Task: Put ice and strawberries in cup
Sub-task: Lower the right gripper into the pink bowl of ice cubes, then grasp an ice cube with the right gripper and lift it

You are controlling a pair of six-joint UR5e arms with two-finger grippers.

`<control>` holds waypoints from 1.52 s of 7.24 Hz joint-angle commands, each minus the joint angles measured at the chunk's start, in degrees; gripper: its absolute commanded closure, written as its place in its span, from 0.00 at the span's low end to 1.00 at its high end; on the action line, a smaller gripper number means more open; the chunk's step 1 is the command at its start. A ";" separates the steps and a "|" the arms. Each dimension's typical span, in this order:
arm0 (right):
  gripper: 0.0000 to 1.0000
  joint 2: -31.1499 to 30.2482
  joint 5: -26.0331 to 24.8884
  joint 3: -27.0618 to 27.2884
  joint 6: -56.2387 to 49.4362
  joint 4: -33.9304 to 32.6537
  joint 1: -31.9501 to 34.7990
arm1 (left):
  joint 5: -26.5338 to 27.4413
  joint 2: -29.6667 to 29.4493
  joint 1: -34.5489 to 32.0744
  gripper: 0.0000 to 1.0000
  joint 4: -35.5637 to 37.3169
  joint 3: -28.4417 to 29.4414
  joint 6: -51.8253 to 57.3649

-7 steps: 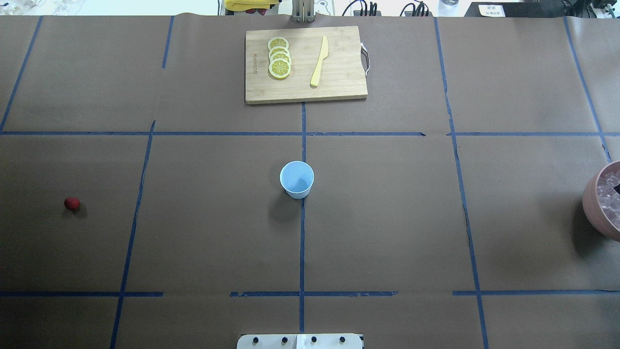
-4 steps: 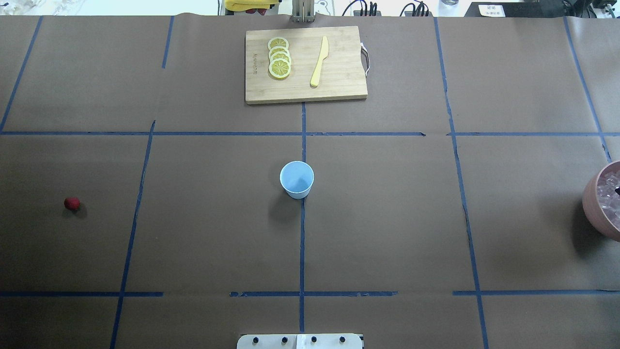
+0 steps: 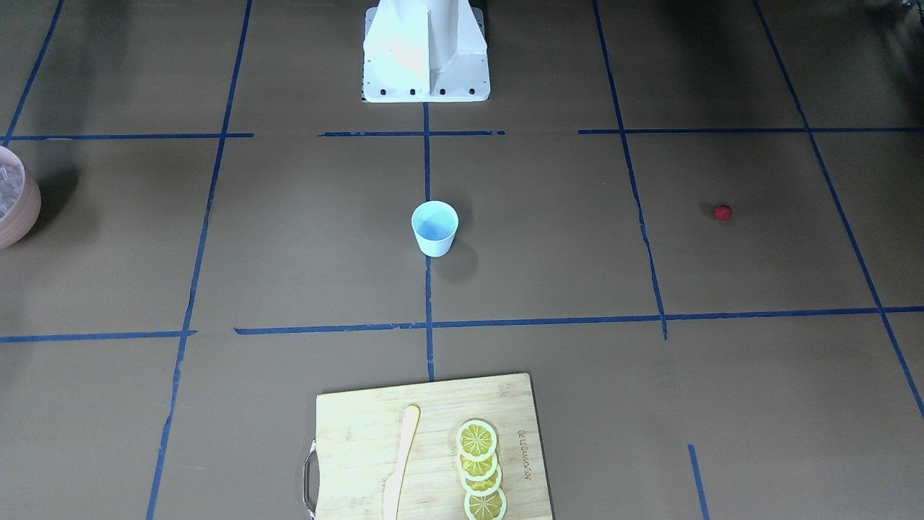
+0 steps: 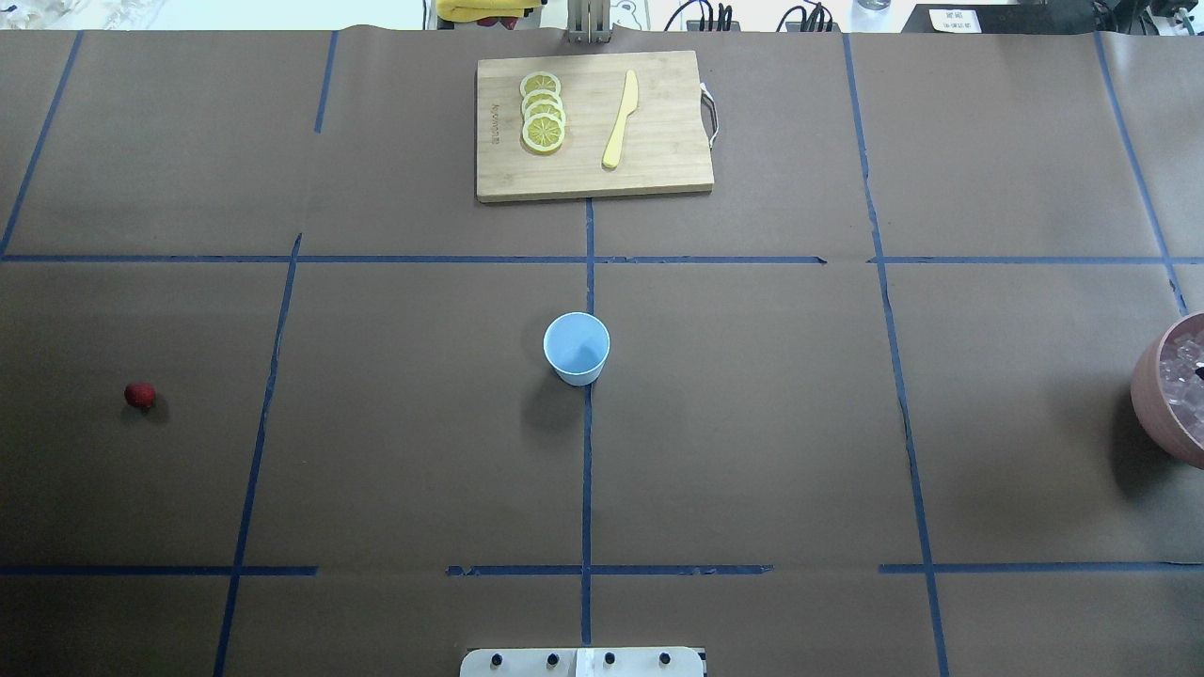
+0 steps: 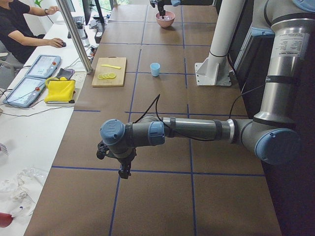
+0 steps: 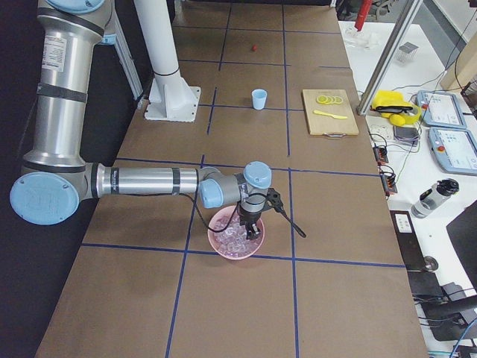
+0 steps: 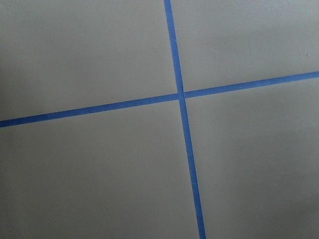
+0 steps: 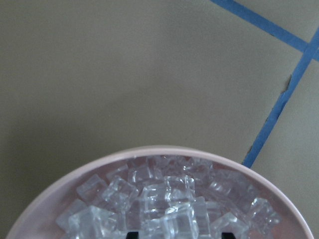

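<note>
One tapered pale-blue paper cup point(image 4: 577, 348), round rim, stands upright on the matte brown paper point(image 4: 752, 423). A smooth pink bowl point(image 4: 1149, 395) well to the cup's R is heaped w/ clear glossy ice point(image 8: 164, 204) cubes. Over the ice hangs the right gripper point(image 6: 252, 233), tips spread. A small dark-red roundish strawberry point(image 4: 139, 395) lies well to the cup's L. Far out on that side is the left gripper point(image 5: 123, 169); spread or pressed, can't tell. Beyond the cup is a bamboo board point(image 4: 658, 160) w/ lemon slices point(image 4: 543, 113) & a yellow knife point(image 4: 621, 118).

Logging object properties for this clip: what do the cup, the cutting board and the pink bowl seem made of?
Cup: likely thin paper, matte pale blue, fine rim. Cutting board: bamboo or wood, pale strip grain showing. Pink bowl: smooth matte wall, ceramic or plastic; cannot tell which.
</note>
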 commanded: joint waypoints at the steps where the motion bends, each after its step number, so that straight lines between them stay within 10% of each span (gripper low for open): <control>1: 0.39 -0.02 -0.02 -0.18 0.00 -0.01 -0.23 | 0.00 0.00 0.00 0.00 0.00 0.00 0.00; 5: 0.48 0.16 -0.02 -0.10 0.00 -0.01 -0.50 | 0.00 0.00 0.00 0.00 0.00 -0.09 -0.09; 9: 0.95 -0.02 -0.02 0.16 -0.44 0.08 -0.41 | -0.09 0.00 0.00 0.00 0.00 -0.09 -0.09; 11: 0.98 0.07 -0.02 0.25 -0.44 0.08 -0.32 | -0.09 -0.09 0.09 0.00 0.00 -0.27 -0.17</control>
